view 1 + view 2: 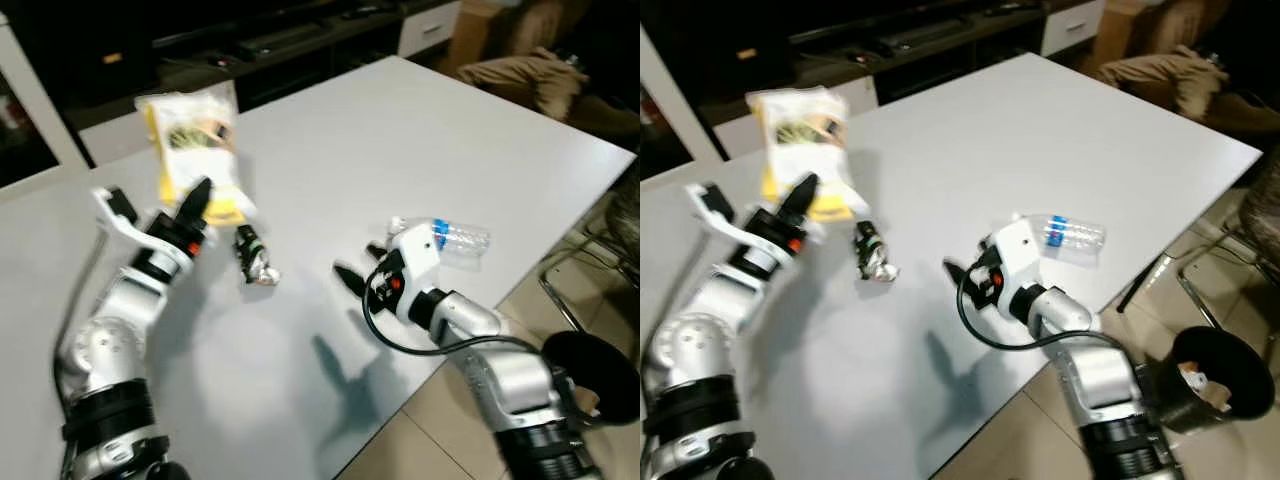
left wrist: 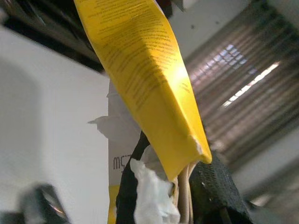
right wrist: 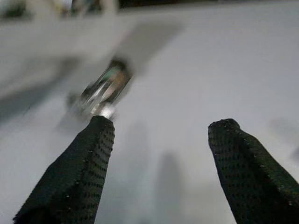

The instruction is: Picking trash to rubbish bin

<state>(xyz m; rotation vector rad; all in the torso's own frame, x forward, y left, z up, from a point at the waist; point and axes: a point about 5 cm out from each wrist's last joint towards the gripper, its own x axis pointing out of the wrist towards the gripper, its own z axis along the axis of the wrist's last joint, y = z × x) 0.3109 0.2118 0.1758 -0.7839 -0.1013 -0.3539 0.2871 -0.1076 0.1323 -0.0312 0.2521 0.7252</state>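
My left gripper point(image 1: 203, 192) is shut on the lower edge of a yellow and white snack bag point(image 1: 188, 135), which stands up over the white table point(image 1: 400, 140) at its far left. In the left wrist view the bag point(image 2: 145, 79) is pinched between the black fingers point(image 2: 212, 191). A crumpled dark and silver wrapper point(image 1: 255, 258) lies on the table between the arms. My right gripper point(image 1: 358, 263) is open a hand's width above the table, pointing at the wrapper point(image 3: 105, 88), a short way from it. A clear plastic bottle point(image 1: 458, 238) with a blue label lies behind the right wrist.
A black rubbish bin point(image 1: 1218, 382) stands on the tiled floor past the table's right edge. A metal chair frame point(image 1: 590, 260) is at the right. A dark low cabinet point(image 1: 280, 40), a cardboard box point(image 1: 475, 30) and a seated person's legs in brown trousers are beyond the table.
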